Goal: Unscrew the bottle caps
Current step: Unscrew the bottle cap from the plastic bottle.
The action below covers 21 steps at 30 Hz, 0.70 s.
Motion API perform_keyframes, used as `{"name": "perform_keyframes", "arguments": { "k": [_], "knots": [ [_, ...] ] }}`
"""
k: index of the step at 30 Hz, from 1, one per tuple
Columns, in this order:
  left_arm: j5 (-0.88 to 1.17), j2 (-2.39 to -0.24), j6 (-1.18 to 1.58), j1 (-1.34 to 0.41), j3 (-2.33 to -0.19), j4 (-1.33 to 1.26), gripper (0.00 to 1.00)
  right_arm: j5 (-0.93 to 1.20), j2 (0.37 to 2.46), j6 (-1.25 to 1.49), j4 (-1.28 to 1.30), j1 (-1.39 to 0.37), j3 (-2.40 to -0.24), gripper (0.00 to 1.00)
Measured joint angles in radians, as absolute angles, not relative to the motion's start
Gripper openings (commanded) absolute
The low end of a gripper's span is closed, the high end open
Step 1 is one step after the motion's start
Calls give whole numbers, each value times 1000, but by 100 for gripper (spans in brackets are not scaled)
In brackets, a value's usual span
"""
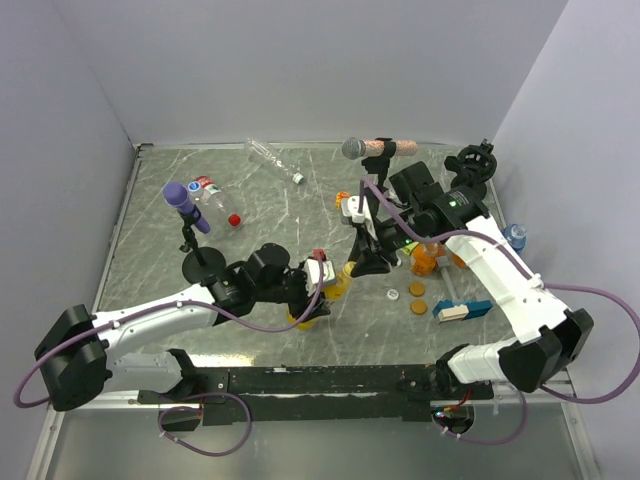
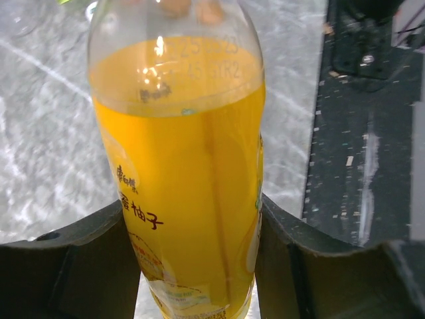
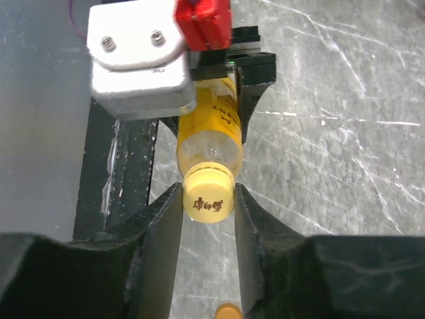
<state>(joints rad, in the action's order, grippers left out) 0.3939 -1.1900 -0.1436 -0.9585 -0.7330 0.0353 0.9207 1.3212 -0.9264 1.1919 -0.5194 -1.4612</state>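
My left gripper (image 2: 192, 266) is shut on the body of the yellow-orange juice bottle (image 2: 179, 166), with a finger pressed against each side. In the top view this bottle (image 1: 335, 287) lies tilted between the two arms near the table's middle, with the left gripper (image 1: 316, 292) around it. My right gripper (image 3: 208, 199) is shut on its pale yellow bottle cap (image 3: 208, 197), one finger on each side. The cap still sits on the bottle's (image 3: 206, 126) neck. From above the cap shows at the right gripper's fingertips.
Clear bottles (image 1: 205, 195), one with a red cap (image 1: 234, 219), lie at the back left, and another (image 1: 270, 155) at the back. Two microphones on stands (image 1: 185, 205) (image 1: 365, 148), an orange bottle (image 1: 425, 262), brown discs (image 1: 417, 298), a white ring (image 1: 392, 295) and a small blue-labelled bottle (image 1: 515, 237) stand around.
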Motion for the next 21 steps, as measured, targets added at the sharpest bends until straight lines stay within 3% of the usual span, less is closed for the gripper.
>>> {"name": "perform_keyframes", "arguments": {
  "k": [4,11,18,21],
  "knots": [
    [368,-1190,-157,-950,-729,31,5,907,1345,-827,1165,-513,-1472,79],
    [286,-1190,-162,-977,-729,23,5,921,1324,-651,1162,-405,-1615,99],
    [45,-1216,-141,-1108,-751,22,5,847,1188,-348,1116,-318,-1499,99],
    [-37,-1257,-124,-1151,-781,15,5,820,1182,-268,1117,-318,-1422,94]
  ]
}}
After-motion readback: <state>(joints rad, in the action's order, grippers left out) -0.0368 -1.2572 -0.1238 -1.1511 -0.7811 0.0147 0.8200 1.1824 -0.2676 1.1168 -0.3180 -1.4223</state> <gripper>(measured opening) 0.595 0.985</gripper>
